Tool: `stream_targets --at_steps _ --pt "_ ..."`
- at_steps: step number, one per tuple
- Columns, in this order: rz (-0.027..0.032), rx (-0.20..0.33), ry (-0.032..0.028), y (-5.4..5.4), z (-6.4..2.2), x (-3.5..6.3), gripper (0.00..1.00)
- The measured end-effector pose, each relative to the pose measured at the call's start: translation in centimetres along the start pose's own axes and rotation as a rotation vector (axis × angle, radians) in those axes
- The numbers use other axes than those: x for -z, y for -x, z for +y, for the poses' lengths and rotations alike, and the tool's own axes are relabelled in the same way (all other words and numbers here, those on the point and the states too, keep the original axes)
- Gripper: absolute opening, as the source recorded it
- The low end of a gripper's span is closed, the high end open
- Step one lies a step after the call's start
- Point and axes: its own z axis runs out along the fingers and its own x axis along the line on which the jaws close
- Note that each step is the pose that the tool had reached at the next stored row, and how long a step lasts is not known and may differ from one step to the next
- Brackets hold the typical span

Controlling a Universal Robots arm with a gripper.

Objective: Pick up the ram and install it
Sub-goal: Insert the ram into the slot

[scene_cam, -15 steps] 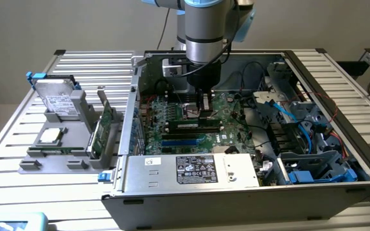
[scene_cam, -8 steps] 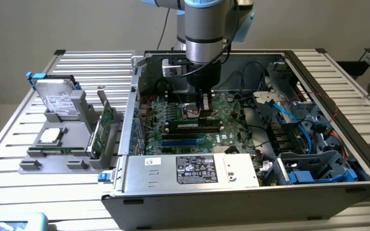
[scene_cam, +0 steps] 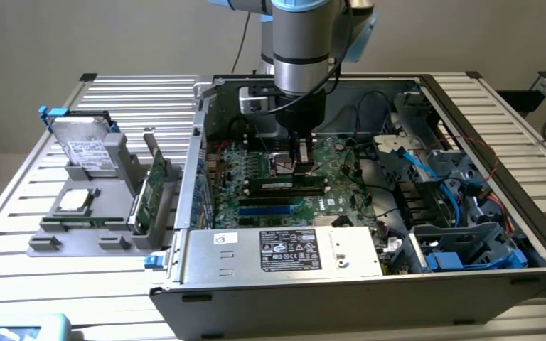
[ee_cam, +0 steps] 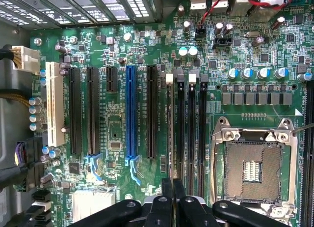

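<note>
The gripper (ee_cam: pixel 173 182) has its two black fingers (ee_cam: pixel 167 200) clenched on the ram (ee_cam: pixel 170 133), which stands on edge. The ram runs along the outermost memory slot of the motherboard (ee_cam: pixel 117 128), between a black expansion slot (ee_cam: pixel 152 114) and three black memory slots (ee_cam: pixel 192 124). The CPU socket (ee_cam: pixel 252 170) lies beyond them. Whether the ram is fully seated I cannot tell. In the exterior view the arm (scene_cam: pixel 297 64) reaches into the open computer case (scene_cam: pixel 500 280), near the board's middle.
</note>
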Motion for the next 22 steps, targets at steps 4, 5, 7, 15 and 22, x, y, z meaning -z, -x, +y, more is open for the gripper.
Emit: stream_targets --at_steps 4,5,7,15,22 --pt "0.0011 0.000 0.0001 -0.08 0.00 0.14 0.13" --pt "0.0012 0.000 0.0000 -0.08 -0.01 0.15 0.13" --pt "0.0012 0.000 0.0000 -0.08 -0.01 0.15 0.13" --pt "0.0011 -0.001 -0.0053 -0.09 0.12 0.07 0.13" --pt "0.0013 -0.004 -0.0062 -0.10 0.23 0.04 0.13"
